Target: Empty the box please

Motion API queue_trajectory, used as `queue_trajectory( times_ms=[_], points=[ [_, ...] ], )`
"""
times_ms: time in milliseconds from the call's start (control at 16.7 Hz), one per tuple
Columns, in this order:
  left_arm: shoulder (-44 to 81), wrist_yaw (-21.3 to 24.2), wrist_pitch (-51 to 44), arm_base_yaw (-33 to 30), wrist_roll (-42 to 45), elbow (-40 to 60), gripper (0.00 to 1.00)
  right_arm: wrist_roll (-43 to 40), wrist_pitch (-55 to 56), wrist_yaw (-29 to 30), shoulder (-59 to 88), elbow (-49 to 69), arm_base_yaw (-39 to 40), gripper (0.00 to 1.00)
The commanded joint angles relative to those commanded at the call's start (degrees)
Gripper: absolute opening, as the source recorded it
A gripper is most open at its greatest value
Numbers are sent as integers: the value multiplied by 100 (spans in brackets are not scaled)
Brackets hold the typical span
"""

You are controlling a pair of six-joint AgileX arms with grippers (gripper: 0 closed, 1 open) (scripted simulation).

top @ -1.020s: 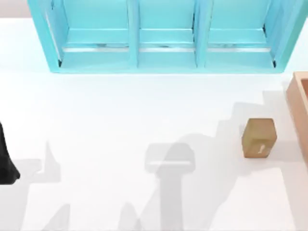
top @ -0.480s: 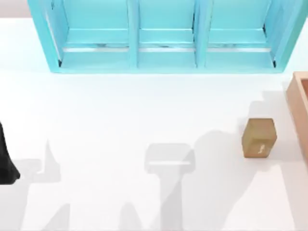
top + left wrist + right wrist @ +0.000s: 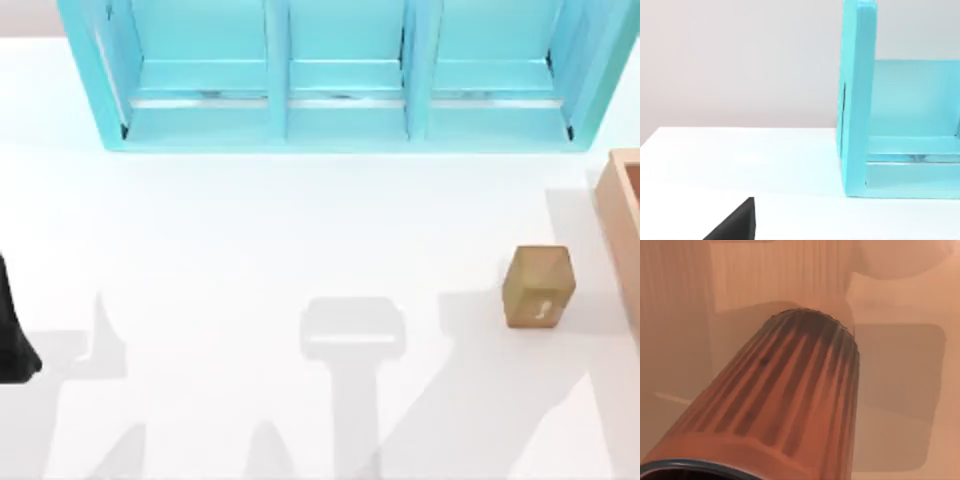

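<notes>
White tabletop (image 3: 250,230) runs under a big turquoise shelf cabinet (image 3: 340,75) at the far side. At the table's right edge sits the box (image 3: 625,235), its tan wall running toward and away from the cabinet, with a small olive-brown carton (image 3: 538,286) just beside it. Left arm (image 3: 12,335) is parked at the left edge; whether its fingers are open or shut cannot be told. Right wrist view looks down into the box's brown inside (image 3: 900,370), where a ribbed orange-brown cup (image 3: 775,405) lies close below the camera, long axis slanting away, rim nearest; that gripper's state cannot be told either
</notes>
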Motion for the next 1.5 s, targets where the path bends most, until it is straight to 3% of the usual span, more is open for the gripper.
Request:
queue_trajectory(
  times_ms=[300,1080,1500],
  points=[
    [0,0,0,0,0,0,100,0,56,-1,8,-45,0,100],
    [0,0,0,0,0,0,100,0,56,-1,8,-45,0,2],
    [0,0,0,0,0,0,100,0,56,-1,8,-45,0,0]
  ],
)
